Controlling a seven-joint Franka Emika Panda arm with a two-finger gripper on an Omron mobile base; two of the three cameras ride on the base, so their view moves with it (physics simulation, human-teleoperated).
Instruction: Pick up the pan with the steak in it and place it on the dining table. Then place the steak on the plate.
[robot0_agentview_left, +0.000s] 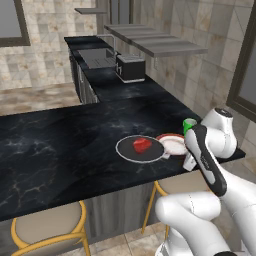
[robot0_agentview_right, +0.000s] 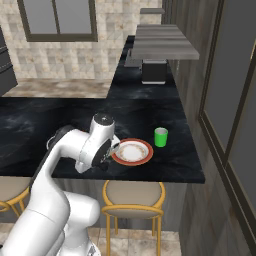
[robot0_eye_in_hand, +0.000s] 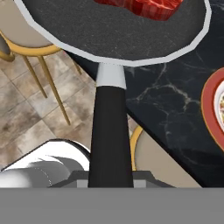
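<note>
Setting the pan (robot0_agentview_left: 140, 149) down on the dining table (robot0_agentview_left: 60, 145) just beside the plate (robot0_agentview_left: 172, 144), the gripper (robot0_eye_in_hand: 110, 181) clasps its handle (robot0_eye_in_hand: 110, 135). The steak (robot0_agentview_left: 142, 145) sits inside. I'd let go only once the pan lies flat.

Setting: home kitchen. Evidence: black marble dining table (robot0_agentview_left: 60, 145) with stools (robot0_agentview_left: 47, 227) beneath, worktop with sink (robot0_agentview_left: 96, 56), toaster (robot0_agentview_left: 131, 67), wall shelves (robot0_agentview_left: 155, 42), tiled walls, windows, pan (robot0_agentview_left: 140, 149), plate (robot0_agentview_right: 132, 152), green cup (robot0_agentview_right: 160, 136)
</note>
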